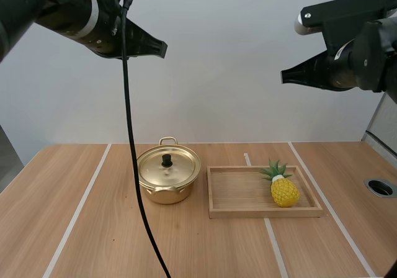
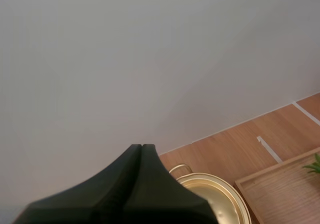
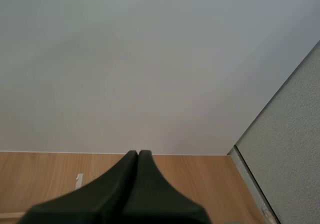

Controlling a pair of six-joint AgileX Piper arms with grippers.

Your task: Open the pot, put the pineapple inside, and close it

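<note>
both arms moving high over the table [image 1: 87,228], task not begun. left gripper [image 1: 162,47] has its fingers pressed together into one wedge, holding nothing, up above the pot side; right gripper [image 1: 285,76] is the same, closed and empty, up above the tray side. pot [image 1: 166,190] stands on the table just beside the tray [image 1: 224,213], lid [image 1: 180,169] on, black knob [image 1: 167,160] at centre. pineapple [image 1: 285,191] sits in the right end of the tray, close to its right wall, crown [image 1: 273,169] tilted back-left. risks as I see them: knob is small, so an off-centre pinch likely slips or tips the lid; the pot looks light and may drag or lift with the lid if it binds. jaws need to open before descent, or the wedge just pushes the knob. lid set down in the tray would crowd the fruit. pineapple body is rounded and probably slick, so it could squirt out of the fingers, and the tray wall next to it may block one finger. if it goes in upright, the crown may stop the lid seating. both arms converging over the pot could clash
</note>
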